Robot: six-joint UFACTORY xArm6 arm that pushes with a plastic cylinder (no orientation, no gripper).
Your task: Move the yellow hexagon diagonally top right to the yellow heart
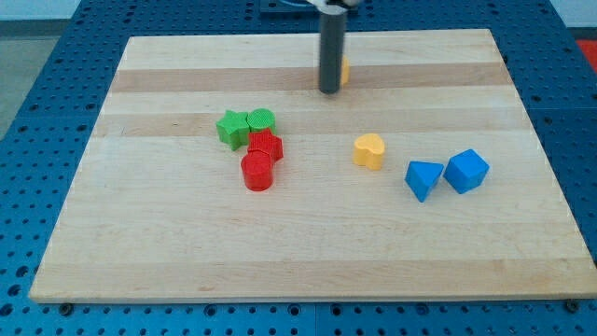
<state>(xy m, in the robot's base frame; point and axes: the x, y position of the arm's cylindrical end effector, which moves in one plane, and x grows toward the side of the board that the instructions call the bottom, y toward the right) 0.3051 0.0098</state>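
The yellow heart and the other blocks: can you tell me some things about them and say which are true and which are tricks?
1. The yellow heart sits alone on the board. True.
2. My tip touches the yellow heart. False: it is up by the yellow hexagon, which the rod mostly hides.
3. The two blue blocks lie at the view's left. False: the blue blocks are at the right.
4. The green star is beside the green cylinder. True.

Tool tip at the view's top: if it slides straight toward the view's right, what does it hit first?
My tip would meet the yellow hexagon almost at once. The block sits just right of the rod, mostly hidden behind it, so I cannot tell whether they already touch.
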